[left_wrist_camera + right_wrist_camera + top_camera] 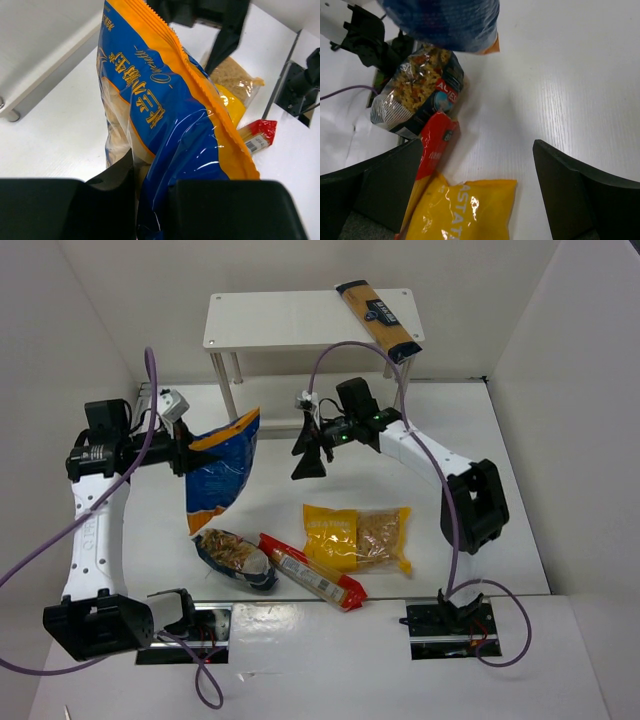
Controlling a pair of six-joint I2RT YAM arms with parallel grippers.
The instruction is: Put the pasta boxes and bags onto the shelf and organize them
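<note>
My left end effector (183, 453) pinches the blue-and-orange bag (222, 475), glossy and crinkled w/ a serrated orange edge, in front of the white shelf (270, 320). The right end effector (312, 455) is spread and holds nothing, near the bag. The yellow bag (355, 537), red packet (312, 573) and dark-blue bag (235, 558) lie on the white worktop (400, 480). The tan-and-navy packet (380, 320) lies on the shelf top. Plain white walls stand around.
</note>
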